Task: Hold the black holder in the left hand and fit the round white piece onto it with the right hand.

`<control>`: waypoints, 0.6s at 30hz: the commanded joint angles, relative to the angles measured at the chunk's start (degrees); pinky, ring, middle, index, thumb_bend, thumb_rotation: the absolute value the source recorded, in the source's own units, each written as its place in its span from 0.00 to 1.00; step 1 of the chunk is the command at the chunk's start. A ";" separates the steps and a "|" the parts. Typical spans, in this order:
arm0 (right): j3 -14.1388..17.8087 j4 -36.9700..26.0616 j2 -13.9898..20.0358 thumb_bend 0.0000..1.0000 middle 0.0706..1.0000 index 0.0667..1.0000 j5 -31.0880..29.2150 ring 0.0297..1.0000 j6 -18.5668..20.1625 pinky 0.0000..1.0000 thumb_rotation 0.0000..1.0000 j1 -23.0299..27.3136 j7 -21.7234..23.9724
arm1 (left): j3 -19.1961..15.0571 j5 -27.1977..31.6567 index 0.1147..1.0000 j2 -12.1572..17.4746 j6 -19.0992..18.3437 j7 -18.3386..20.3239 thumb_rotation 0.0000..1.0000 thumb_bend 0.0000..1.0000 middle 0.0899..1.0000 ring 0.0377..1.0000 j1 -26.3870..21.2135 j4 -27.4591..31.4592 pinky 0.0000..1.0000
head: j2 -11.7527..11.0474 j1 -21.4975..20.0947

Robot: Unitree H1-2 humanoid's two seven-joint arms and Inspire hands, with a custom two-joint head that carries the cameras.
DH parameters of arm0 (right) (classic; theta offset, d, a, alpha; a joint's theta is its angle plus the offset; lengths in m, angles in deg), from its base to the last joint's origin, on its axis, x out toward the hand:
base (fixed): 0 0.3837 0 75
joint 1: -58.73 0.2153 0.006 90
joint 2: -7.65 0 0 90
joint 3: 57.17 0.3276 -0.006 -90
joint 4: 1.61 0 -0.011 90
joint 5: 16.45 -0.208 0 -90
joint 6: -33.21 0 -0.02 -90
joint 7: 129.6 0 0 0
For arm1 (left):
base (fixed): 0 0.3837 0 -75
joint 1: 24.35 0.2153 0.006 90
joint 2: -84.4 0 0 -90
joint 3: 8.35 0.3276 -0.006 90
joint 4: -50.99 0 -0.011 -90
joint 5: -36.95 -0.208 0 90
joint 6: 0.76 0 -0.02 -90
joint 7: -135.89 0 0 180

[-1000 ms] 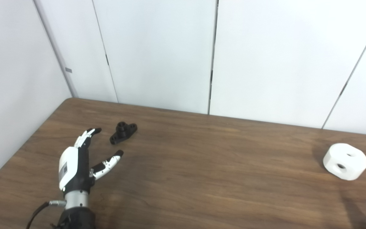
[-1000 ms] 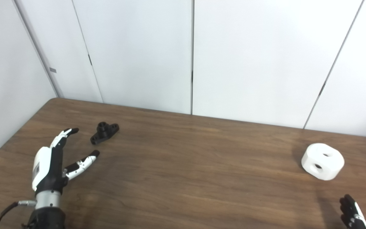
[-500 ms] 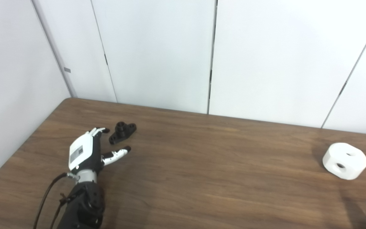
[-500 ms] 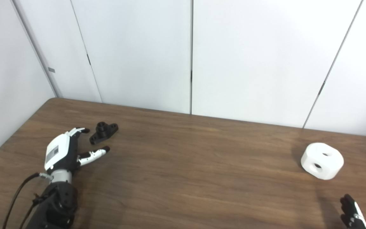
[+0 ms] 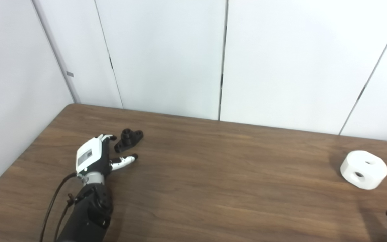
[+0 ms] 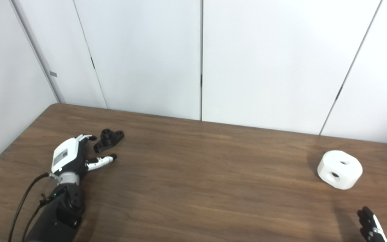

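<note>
Brown worktop (image 5: pixel 213 188) carries everything; landmark is the black holder (image 5: pixel 128 139), lying flat near the far left corner. Round white piece (image 5: pixel 363 169) sits far right of the holder, well apart, untouched, two holes showing. Left hand (image 5: pixel 94 158) is just beside the holder on its near left, fingers spread, holding nothing, thumb stretched out below the holder. Over the last second this hand has moved forward and tipped down, so the holder now sits in the gap between fingers and thumb, not yet gripped; looks like the reach is nearly finished and closing comes next. Right hand (image 6: pixel 370 225) far right of the holder, near the white piece, cut off at the bottom edge, only dark fingertips visible, can't tell how open; it has barely shifted.
</note>
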 commanded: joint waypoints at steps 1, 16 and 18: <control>-1.11 2.26 -1.84 0.57 0.97 0.98 -0.33 0.99 1.13 1.00 1.00 -3.10 -0.23 | -0.08 -0.55 0.77 1.72 -0.17 -1.60 0.41 0.87 0.91 0.96 -2.72 0.41 1.00 | 0.06 0.06; -1.03 1.56 -1.86 0.59 0.96 0.97 0.22 0.99 2.01 1.00 1.00 -3.25 -0.55 | 0.39 0.03 0.68 2.25 -1.66 -0.78 0.37 0.84 0.90 0.96 -3.85 -0.52 1.00 | 0.56 -0.16; -1.04 1.54 -1.86 0.59 0.96 0.97 0.14 0.99 2.03 1.00 1.00 -3.24 -0.51 | 0.29 0.12 0.64 2.17 -1.74 -0.80 0.35 0.83 0.90 0.96 -3.80 -0.41 1.00 | 0.56 -0.16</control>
